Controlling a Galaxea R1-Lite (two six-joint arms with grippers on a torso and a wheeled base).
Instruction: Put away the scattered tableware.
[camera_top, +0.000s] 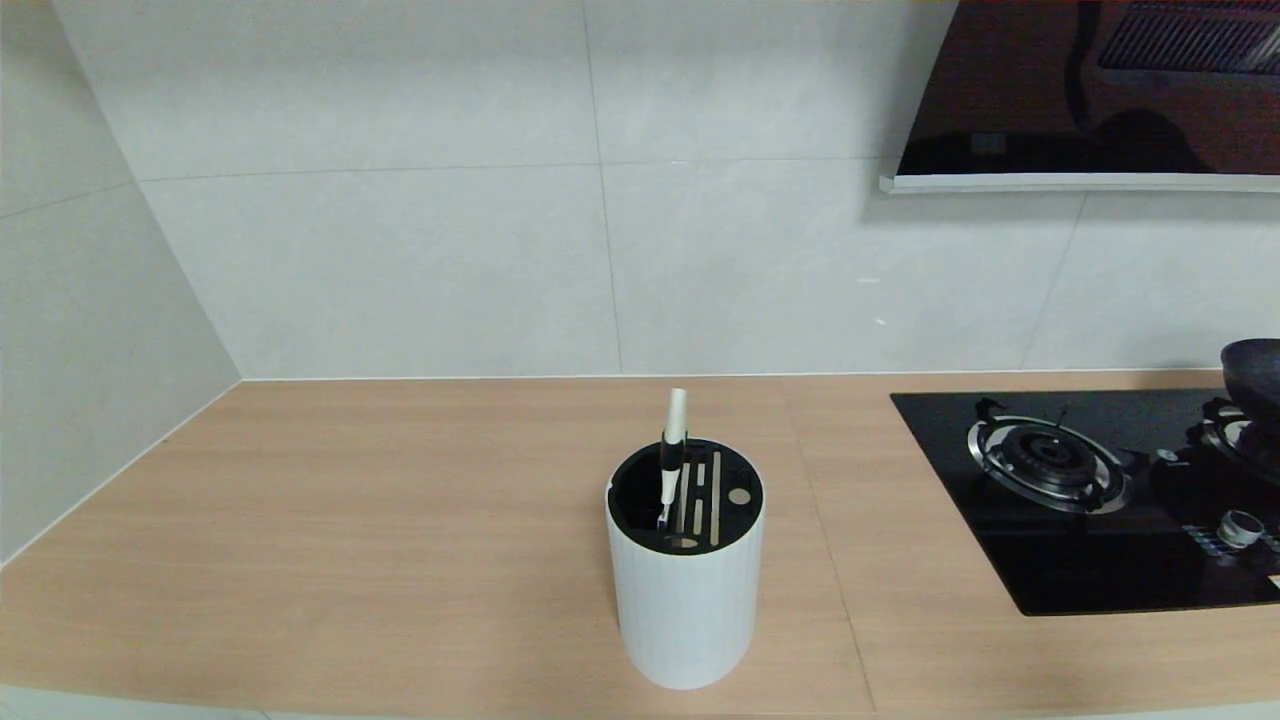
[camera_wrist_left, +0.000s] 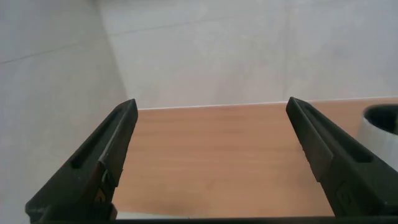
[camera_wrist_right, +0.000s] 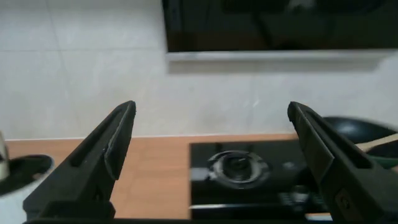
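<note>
Utensil (camera_top: 672, 455) — one — upright in the one white holder (camera_top: 686, 600).

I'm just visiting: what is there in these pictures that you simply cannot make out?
- Head view: the utensil has its working end down in the holder, too dark and small there to tell its kind.
- Head view: the pan is cut off by the picture's right edge.
- Head view: the stove knob is too small to read its setting.
- Left wrist view: the holder is cut off by the edge, so its contents are hidden.
</note>
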